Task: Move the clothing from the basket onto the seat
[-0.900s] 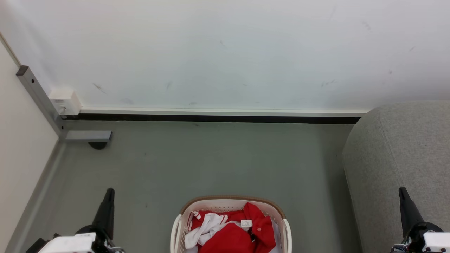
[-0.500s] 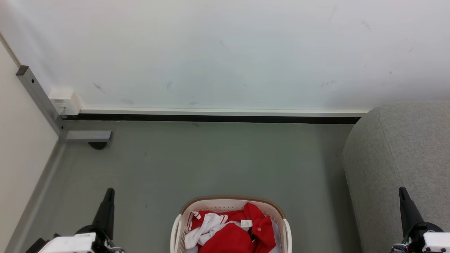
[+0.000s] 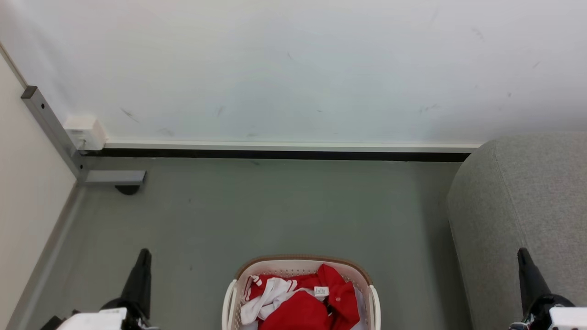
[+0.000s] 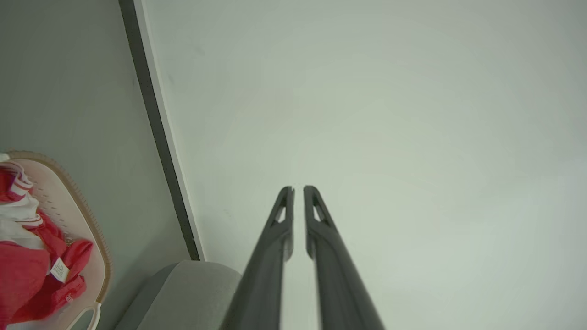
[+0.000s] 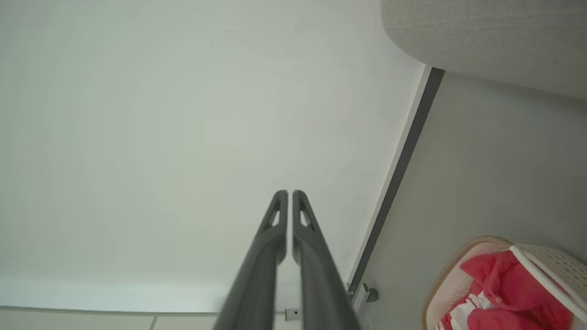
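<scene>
The cream-white basket (image 3: 300, 262) with its brown rim stands on the floor at the bottom centre of the head view. Inside it the red clothing (image 3: 302, 307) with white sleeves, striped cuffs and a small neck label lies bunched. The grey sofa seat (image 3: 527, 197) rises at the right, just beside the basket. My left gripper (image 3: 145, 253) hangs left of the basket, shut and holding nothing. My right gripper (image 3: 521, 252) is over the sofa's front part, shut and holding nothing. In the left wrist view the fingers (image 4: 284, 215) stand a narrow slit apart; in the right wrist view the slit is even thinner.
A white wall with a dark baseboard (image 3: 275, 155) closes the back. A grey metal frame leg (image 3: 50, 128) with a foot and a white box (image 3: 85, 130) stand at the left corner. Grey floor (image 3: 275, 211) lies between the wall and the basket.
Both grippers have sunk slightly toward the bottom edge of the head view. The basket, the clothing and the sofa have not moved.
</scene>
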You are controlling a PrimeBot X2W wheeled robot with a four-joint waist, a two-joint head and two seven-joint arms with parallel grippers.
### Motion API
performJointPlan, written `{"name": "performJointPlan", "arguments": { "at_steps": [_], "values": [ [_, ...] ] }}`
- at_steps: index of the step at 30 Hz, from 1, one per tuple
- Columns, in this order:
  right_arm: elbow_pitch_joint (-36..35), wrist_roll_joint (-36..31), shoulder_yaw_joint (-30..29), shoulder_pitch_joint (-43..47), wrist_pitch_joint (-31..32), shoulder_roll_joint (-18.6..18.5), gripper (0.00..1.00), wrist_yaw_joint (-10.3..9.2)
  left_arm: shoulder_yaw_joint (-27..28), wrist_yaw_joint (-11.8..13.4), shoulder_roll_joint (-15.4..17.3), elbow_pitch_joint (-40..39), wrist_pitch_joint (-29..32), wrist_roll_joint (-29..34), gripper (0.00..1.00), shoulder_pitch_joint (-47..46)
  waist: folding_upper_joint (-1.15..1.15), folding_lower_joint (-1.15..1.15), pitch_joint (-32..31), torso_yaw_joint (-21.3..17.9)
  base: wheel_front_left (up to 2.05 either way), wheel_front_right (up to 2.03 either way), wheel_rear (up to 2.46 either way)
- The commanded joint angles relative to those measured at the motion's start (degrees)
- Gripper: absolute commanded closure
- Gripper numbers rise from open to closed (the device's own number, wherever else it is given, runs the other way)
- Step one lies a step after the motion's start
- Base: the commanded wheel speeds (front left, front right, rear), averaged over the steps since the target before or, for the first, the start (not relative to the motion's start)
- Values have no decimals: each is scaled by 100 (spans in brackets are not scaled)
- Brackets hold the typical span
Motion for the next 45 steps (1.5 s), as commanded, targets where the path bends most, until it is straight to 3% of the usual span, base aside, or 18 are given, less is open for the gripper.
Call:
{"name": "performJointPlan", "arguments": {
  "at_steps": [1, 10, 18, 36, 45],
  "values": [
    [39, -1, 7, 26, -5, 16, 0, 0, -7, 1, -11, 31, -10, 6, 0, 31, 0, 0, 1, 0, 0, 0, 0],
    [-36, -261, 171, 88, -241, -34, 0, -1, -188, 1, -5, -3, -248, 156, 0, 70, 0, 0, 2, 13, 0, 0, 0],
    [-121, -1179, 260, 129, -462, -83, 0, -2, -270, 11, 0, -1, -463, 633, 0, 103, 0, 0, 6, 18, 0, 0, 0],
    [-506, -3807, 536, 288, -883, -200, 0, -3, -683, 399, 11, -310, -881, 2959, 0, 218, 0, 0, 31, -9, 0, 0, 0],
    [-510, -4791, 651, 353, -1065, -259, 0, -4, -867, 571, 17, -370, -1063, 3805, 0, 277, 0, 0, 38, -14, 0, 0, 0]
  ]
}}
